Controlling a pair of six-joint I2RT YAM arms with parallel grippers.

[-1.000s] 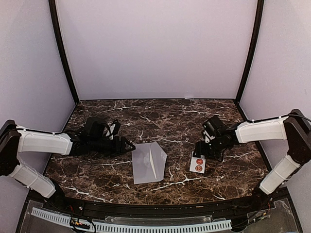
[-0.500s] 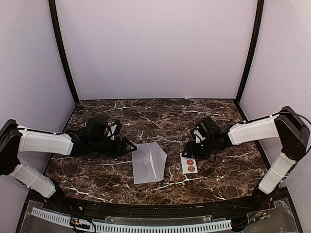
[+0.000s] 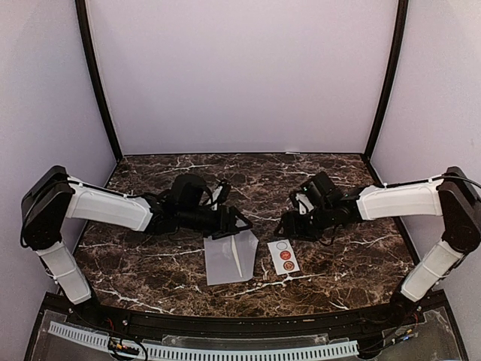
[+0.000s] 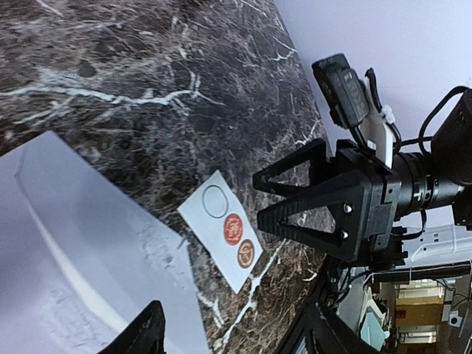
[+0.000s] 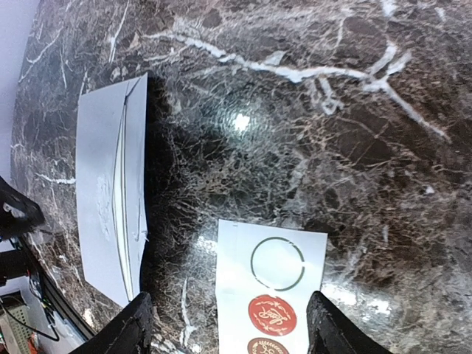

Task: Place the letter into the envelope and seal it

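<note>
Envelope (image 3: 225, 259): grey-lavender, lying flat on the dark marble desk (image 3: 165, 271), near the middle and toward the near edge. It sits askew to the desk edge. A long pale crease runs across it from the far edge to the near edge. A faint embossed mark shows beside the crease in the right wrist view. Whether the flap is open or folded down cannot be told from these views.

Sticker strip (image 3: 282, 256): small white strip, flat on the desk just right of the envelope, with a band of bare marble between them. It carries one empty ring outline at the far end, followed by two round red seals.

Left claw (image 4: 230, 328): fingers spread, nothing between them. In the overhead view it hangs well above the far edge of the envelope. It is not in contact with the paper. Its wrist camera shows the envelope's pale surface filling the lower left, with the strip to the right of it.

Right claw (image 4: 258, 199): fingers spread, holding nothing. It sits just beyond the far end of the sticker strip, pointing toward the left claw. The two claws are near each other but apart.
</note>
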